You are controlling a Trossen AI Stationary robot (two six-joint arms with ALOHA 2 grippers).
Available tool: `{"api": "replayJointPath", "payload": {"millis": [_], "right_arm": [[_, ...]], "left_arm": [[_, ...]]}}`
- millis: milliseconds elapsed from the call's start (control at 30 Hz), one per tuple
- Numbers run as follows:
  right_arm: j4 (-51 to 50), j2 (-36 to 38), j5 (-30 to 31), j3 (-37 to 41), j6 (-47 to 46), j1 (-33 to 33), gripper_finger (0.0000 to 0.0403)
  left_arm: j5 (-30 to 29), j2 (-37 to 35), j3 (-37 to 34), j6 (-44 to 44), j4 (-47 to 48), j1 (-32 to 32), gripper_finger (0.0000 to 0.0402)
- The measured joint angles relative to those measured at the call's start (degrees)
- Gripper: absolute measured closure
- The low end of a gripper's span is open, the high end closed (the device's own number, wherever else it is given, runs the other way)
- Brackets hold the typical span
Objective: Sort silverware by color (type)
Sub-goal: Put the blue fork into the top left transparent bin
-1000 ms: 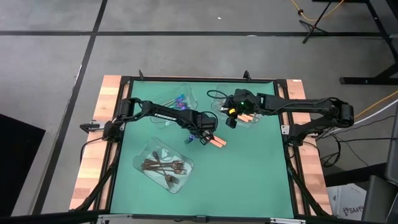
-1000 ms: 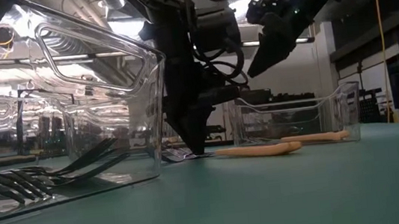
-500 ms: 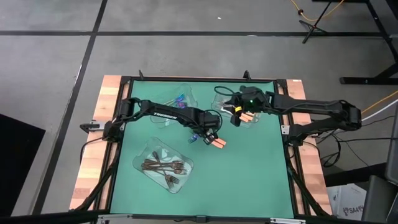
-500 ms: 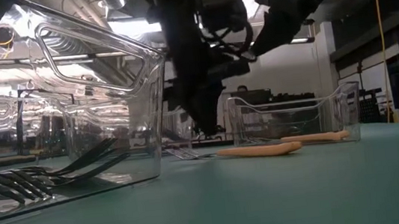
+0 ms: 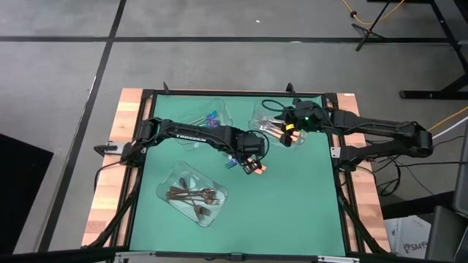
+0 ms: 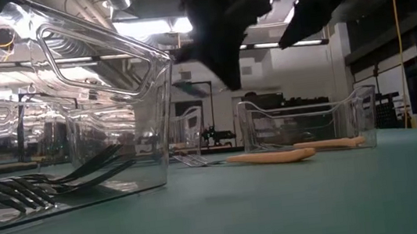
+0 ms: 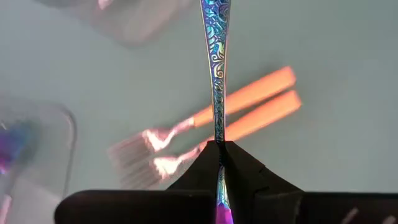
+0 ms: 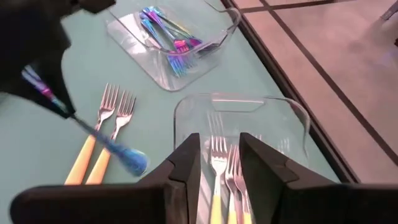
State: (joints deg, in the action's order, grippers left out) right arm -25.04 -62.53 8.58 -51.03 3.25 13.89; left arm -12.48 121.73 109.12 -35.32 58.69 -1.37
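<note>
My left gripper (image 5: pixel 247 157) hangs over the middle of the green table, shut on an iridescent blue-purple utensil (image 7: pixel 216 74). Two orange-handled forks (image 5: pixel 256 168) lie flat on the table just below it. My right gripper (image 8: pixel 221 168) is open above the far-right clear tray (image 8: pixel 292 118), which holds more orange-handled forks (image 8: pixel 219 155). A far-left tray (image 5: pixel 208 120) holds iridescent pieces. A near-left tray (image 5: pixel 191 193) holds dark forks. My left gripper pinches the iridescent utensil between its two fingers near one end (image 7: pixel 218 144). The fingers slant steeply down from above. The patterned handle (image 7: pixel 215 37) sticks out past the fingertips, more across the fingers than along them. The piece is lifted clear of the table, its free end (image 8: pixel 130 160) slanting downward.
The table has a raised dark frame (image 5: pixel 333 157) along its sides. Open green surface (image 5: pixel 292 212) lies at the near right. In the low view the dark-fork tray (image 6: pixel 76 132) stands large at the near left, with the room behind it.
My left gripper has risen from the table beside the two orange forks and drifted slightly toward the right edge, lifting the iridescent utensil clear. My right gripper has risen and drawn back toward the table's right edge, over its tray. The orange forks stayed where they were.
</note>
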Motion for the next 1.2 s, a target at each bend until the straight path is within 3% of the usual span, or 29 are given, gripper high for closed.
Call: {"api": "replayJointPath", "payload": {"millis": [233, 433, 767, 1200], "right_arm": [[-7.46, 7.72, -0.04, 0.0, -3.74, 0.0, 0.0303], [-12.52, 14.0, -0.6, 0.04, -12.29, 0.0, 0.0303], [-12.85, 15.0, -1.09, 0.09, -21.04, -0.04, 0.0303], [19.53, 14.66, -4.17, 17.87, -31.45, -0.04, 0.0303]], "left_arm": [[-9.2, 0.0, 4.57, -0.06, -1.05, -0.13, 0.0394], [-12.85, 0.0, 5.34, -0.01, -3.48, 0.61, 0.0394], [-18.88, -0.02, 5.36, 1.24, -9.81, 1.25, 0.0394], [-22.59, -0.02, 5.36, 2.9, -13.51, 1.25, 0.0394]]}}
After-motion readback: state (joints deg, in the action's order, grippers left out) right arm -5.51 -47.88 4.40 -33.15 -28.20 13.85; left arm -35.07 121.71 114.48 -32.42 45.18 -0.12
